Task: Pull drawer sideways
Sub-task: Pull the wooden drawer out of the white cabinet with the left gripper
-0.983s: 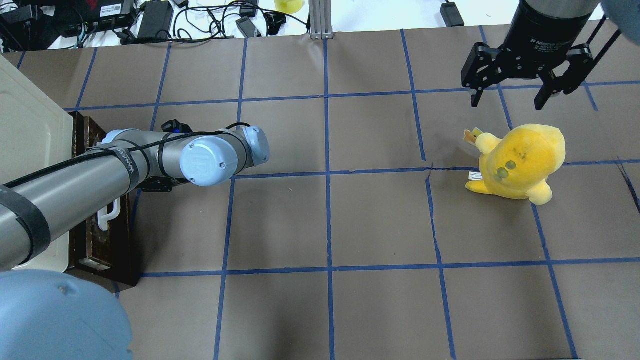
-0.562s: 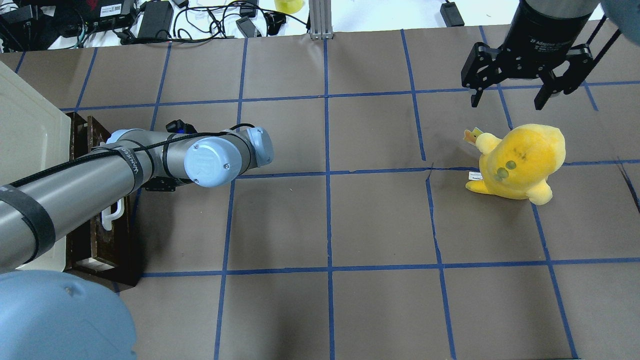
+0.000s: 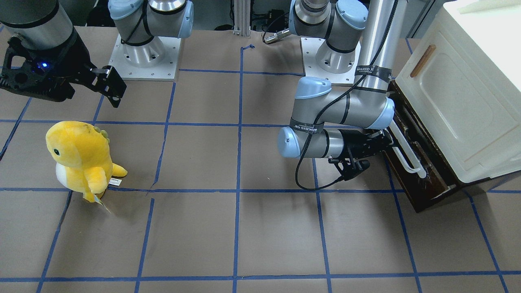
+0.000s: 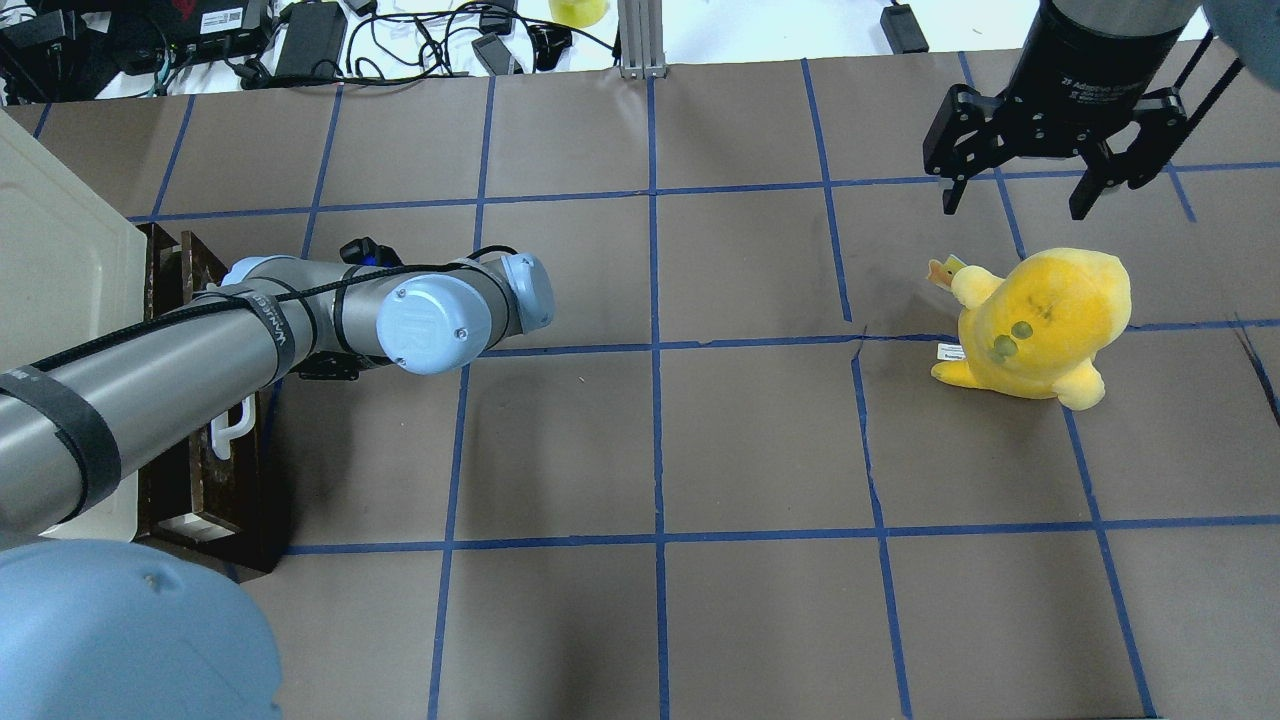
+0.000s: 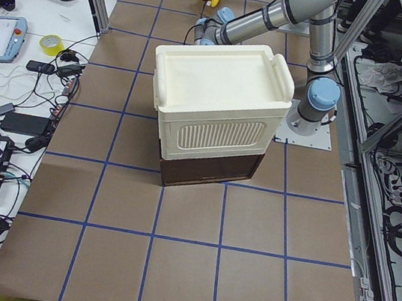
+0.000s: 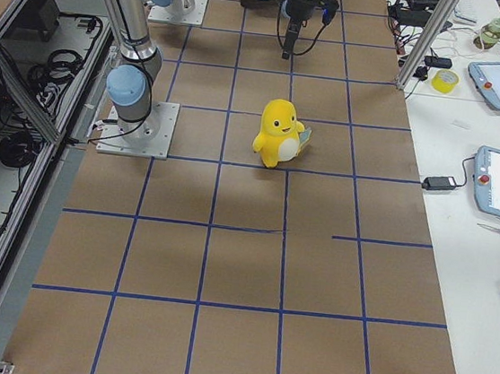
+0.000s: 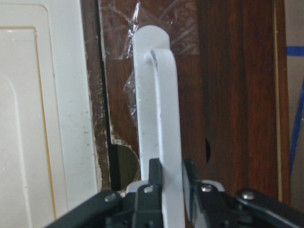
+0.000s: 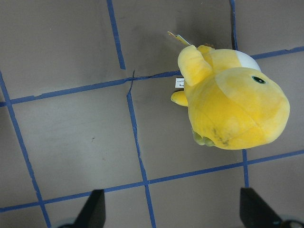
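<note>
Left claw clamped on white handle of drawer, at counter's 9 o'clock edge. Right claw open, hanging at 12 o'clock of yellow plush toy.

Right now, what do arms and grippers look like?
Left arm and right arm: silver-grey tubes, pale blue joint caps. The left carries a black cable under black, white-lettered straps. Left gripper and right gripper are black, two-finger; the right's body has white lettering and a blue light.

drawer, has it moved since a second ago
Yes. In the overhead view the drawer has slid right, farther out from the cream cabinet.
</note>
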Controlling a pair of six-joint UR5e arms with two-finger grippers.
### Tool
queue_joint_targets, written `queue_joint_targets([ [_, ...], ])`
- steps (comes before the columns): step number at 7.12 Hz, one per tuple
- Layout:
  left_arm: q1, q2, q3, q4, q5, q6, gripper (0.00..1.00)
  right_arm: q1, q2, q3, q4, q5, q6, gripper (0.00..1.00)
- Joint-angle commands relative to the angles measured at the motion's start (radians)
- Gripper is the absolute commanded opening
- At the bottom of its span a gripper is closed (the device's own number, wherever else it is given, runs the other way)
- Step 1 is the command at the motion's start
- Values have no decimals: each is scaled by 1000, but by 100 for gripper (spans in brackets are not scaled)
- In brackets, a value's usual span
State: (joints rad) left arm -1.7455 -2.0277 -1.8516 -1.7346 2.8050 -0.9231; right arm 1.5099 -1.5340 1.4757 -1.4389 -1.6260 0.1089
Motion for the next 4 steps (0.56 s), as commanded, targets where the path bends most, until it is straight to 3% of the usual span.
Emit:
queue_joint_targets([
  [1,-22,-8,37,1,-33,1,0,1,0,0,0,0,0,100],
  [4,-38,-22,37,1,-36,1,0,1,0,0,0,0,0,100],
])
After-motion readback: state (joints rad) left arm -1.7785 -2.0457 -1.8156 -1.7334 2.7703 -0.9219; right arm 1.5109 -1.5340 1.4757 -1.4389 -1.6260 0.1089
